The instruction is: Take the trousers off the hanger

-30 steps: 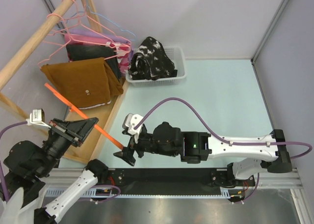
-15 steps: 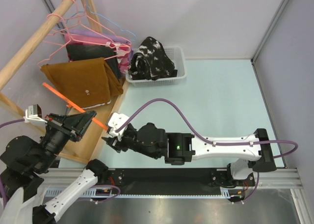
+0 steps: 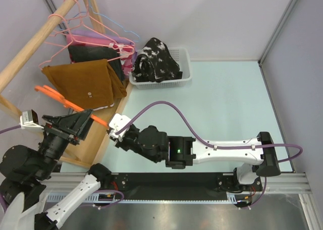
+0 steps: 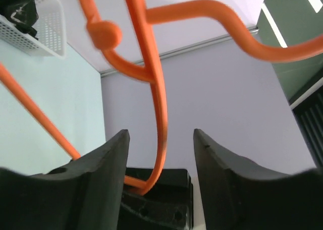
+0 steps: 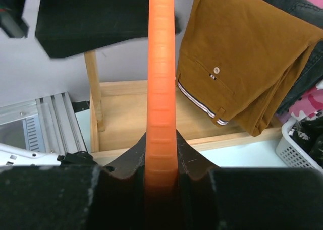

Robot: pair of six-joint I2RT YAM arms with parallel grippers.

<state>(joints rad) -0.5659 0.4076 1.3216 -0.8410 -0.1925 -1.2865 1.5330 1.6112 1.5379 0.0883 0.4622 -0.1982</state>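
An empty orange hanger (image 3: 60, 98) stretches between my two grippers at the front left. My right gripper (image 3: 112, 130) is shut on its curved end corner, which is pinched between the jaws. The left gripper (image 3: 75, 123) stands open around the hanger's shoulder arm, with a gap on both sides of it. The rust-brown trousers (image 3: 86, 86) hang folded over a pink hanger on the rack; their button and striped waistband show in the right wrist view (image 5: 242, 68). The black trousers with white blotches (image 3: 156, 61) lie heaped in the white basket (image 3: 184, 76).
A wooden clothes rack (image 3: 35, 43) slants along the left wall, its base board beside my grippers. Pink and blue hangers, a dark garment (image 3: 93, 53) and purple cloth hang behind the brown pair. Grey walls close in on the left, back and right.
The left gripper has opened and let go of the orange hanger's shoulder arm. The right gripper has moved left and shut on the hanger's end corner.
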